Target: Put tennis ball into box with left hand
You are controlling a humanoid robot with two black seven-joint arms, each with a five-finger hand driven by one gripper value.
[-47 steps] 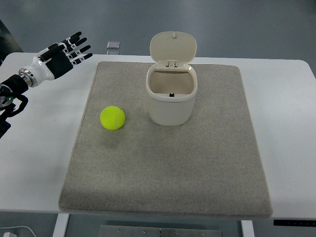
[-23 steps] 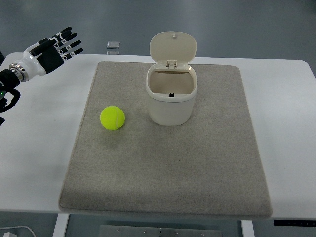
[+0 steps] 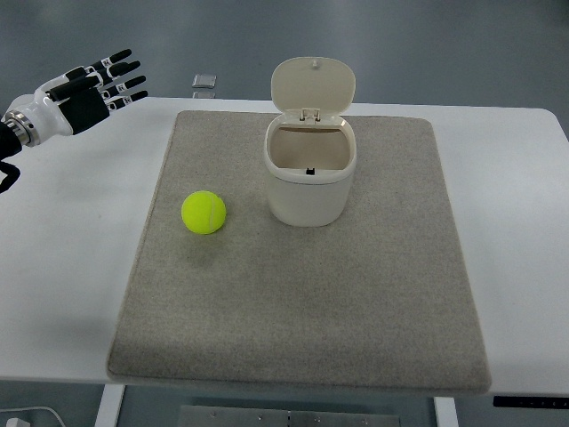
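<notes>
A yellow-green tennis ball lies on the grey mat, left of the cream box. The box stands upright at the mat's back middle with its lid flipped up and its inside showing. My left hand hovers at the far upper left, over the white table's back corner, well up and left of the ball. Its black and white fingers are spread and hold nothing. The right arm does not show.
The white table extends past the mat on both sides. A small clear square object lies at the table's back edge, left of the box lid. A cable end shows on the floor at the lower left.
My left hand has drawn back to the left and slightly up, away from the mat, with fingers still spread. The ball and the box have not moved.
</notes>
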